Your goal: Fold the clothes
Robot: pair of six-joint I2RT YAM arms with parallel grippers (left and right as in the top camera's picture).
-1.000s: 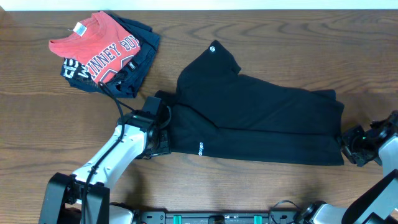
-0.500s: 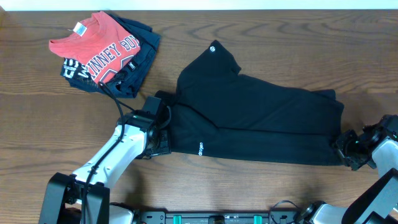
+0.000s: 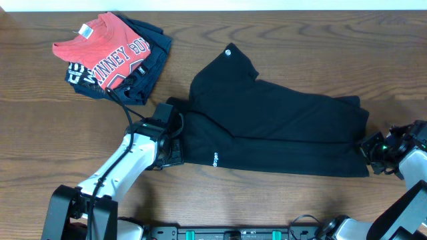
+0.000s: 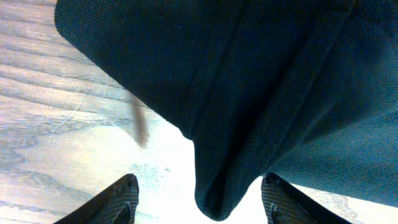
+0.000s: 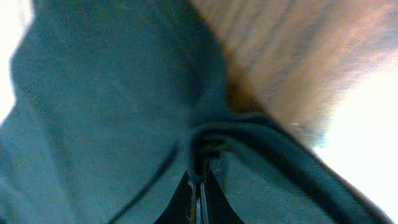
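Observation:
The clothes, a black T-shirt (image 3: 280,127), lie spread lengthwise across the middle of the wooden table, with a small white logo (image 3: 229,53) near the top. My left gripper (image 3: 175,148) is at the shirt's left end. In the left wrist view it (image 4: 200,186) stands open, and a fold of black fabric (image 4: 261,93) hangs between its fingers (image 4: 121,196). My right gripper (image 3: 368,148) is at the shirt's right edge. In the right wrist view it (image 5: 200,177) is shut, pinching bunched black fabric (image 5: 112,106).
A red T-shirt with white lettering (image 3: 100,50) lies on a navy garment (image 3: 143,67) at the back left. The table's far edge (image 3: 267,9) runs along the top. Bare wood (image 3: 300,200) shows in front of the shirt.
My right gripper has closed onto the right edge of the black T-shirt and shifted slightly. The left arm and the shirt have not moved.

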